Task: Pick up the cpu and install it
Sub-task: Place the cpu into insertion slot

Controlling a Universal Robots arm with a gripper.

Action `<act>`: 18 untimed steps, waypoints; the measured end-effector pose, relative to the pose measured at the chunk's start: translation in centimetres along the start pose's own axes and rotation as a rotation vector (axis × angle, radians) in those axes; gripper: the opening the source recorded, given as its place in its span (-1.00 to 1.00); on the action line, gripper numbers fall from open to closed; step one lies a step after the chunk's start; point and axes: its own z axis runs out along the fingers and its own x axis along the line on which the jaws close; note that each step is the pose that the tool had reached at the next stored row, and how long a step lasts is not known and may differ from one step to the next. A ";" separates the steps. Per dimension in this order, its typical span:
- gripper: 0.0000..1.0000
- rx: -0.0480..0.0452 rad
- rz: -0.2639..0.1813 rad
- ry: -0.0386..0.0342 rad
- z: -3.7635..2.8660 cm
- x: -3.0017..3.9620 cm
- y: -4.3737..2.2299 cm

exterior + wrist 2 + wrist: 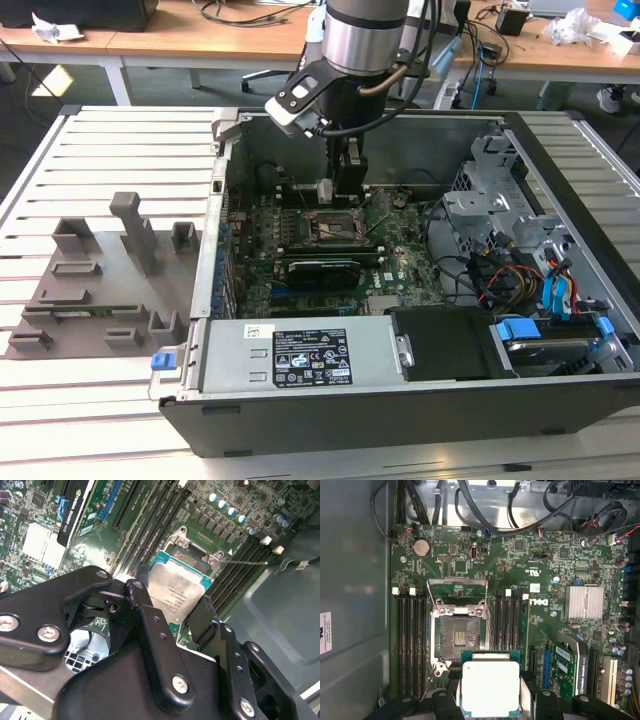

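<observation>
Clamped on the cpu (pixel 491 685) at two opposite edges, with the gripper (pixel 490 695) closed around it, metal plate facing the first wrist view. Held aloft over the motherboard (pixel 545 580), near the empty socket (pixel 459 637) with load plate (pixel 457 595) swung open, inside the open computer case (pixel 400 425). Pickup done, judging by this; seating and latching not yet done.

The open computer case (pixel 420 405) lies on the slatted bench (pixel 110 130), with a holder tray (pixel 95 290) beside it on the exterior view's left. Inside lies the motherboard (pixel 400 265), with the socket (pixel 330 228) at its middle, the expansion card (pixel 322 270) just near of that, the power supply (pixel 300 355) along the near wall and the drive cage (pixel 500 215) on the exterior view's right. The end effector (pixel 337 190) hangs above the board at one edge of the socket, with the cpu (pixel 490 687) clamped between its fingers.
</observation>
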 end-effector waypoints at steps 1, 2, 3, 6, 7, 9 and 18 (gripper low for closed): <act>0.09 0.0001 0.000 -0.0001 0.03 0.00 -0.05; 0.09 0.0000 0.000 0.0000 0.06 0.01 -0.08; 0.09 0.0001 0.000 -0.0001 0.08 0.01 -0.11; 0.09 0.0000 0.000 0.0000 0.15 0.02 -0.18; 0.09 0.0000 0.000 0.0000 0.19 0.04 -0.22; 0.09 -0.0001 0.000 0.0001 0.25 0.08 -0.27; 0.09 0.0000 0.000 0.0000 0.47 0.13 -0.43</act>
